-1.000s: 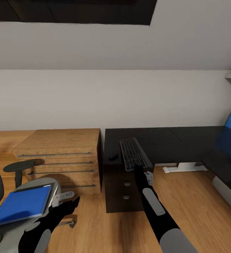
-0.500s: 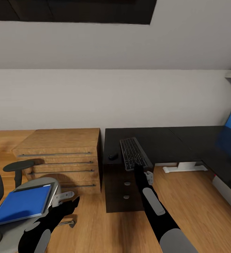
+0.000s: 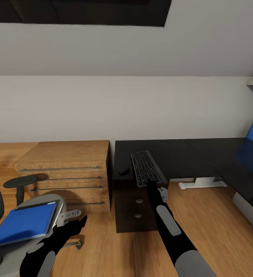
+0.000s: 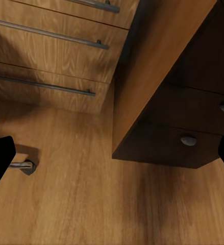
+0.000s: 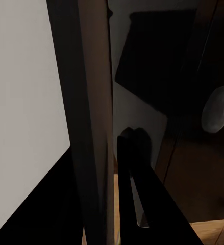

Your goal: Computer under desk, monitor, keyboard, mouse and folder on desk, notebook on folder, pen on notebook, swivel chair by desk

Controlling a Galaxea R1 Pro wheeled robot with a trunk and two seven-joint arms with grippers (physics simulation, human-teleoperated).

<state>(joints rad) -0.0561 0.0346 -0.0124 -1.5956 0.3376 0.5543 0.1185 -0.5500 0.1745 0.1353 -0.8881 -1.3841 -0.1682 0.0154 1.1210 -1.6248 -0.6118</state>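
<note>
At far left we are seeing the folder lying on the swivel chair. Our left gripper, fingers spread wide, is hovering empty. The keyboard is lying on the desk; our right gripper is reaching its near end, finger spacing indeterminable. No legible markings.

No readable text, labels or numbers anywhere.

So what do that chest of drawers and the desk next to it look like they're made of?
The chest of drawers looks like light wood or wood veneer: visible grain, matte, with thin metal-looking bar handles. The desk has a smooth black top with a faint sheen, probably laminate or painted board, and its drawers carry round silvery knobs. It is a render, so this is a guess.
</note>
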